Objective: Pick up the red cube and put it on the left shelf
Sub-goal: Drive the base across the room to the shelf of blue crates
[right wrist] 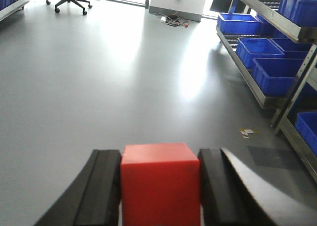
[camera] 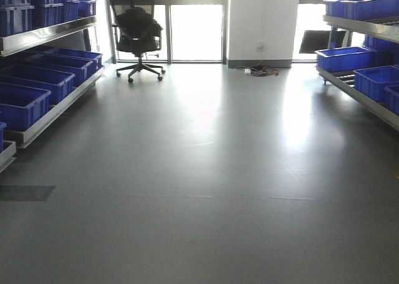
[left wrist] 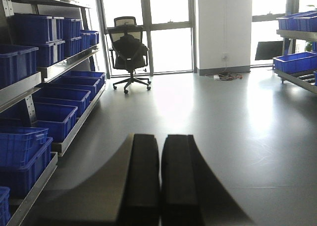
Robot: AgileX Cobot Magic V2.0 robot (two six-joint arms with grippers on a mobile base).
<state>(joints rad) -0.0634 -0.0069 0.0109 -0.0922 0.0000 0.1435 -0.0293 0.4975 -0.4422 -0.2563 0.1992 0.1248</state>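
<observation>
We clamp the red cube (right wrist: pixel 161 184) on 2 opposite flat faces in our right gripper (right wrist: pixel 161 189), judging it light, rigid and perhaps slick, so a centred hold suits it; our left gripper (left wrist: pixel 160 179) is pinched together and empty, the left shelf (camera: pixel 56 113) at 9 o'clock.

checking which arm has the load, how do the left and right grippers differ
Left gripper is shut on nothing, pads together; right gripper grips the red cube, pads apart. Left gripper views the left shelf; right gripper views the right shelf. Both have black pads.
</observation>
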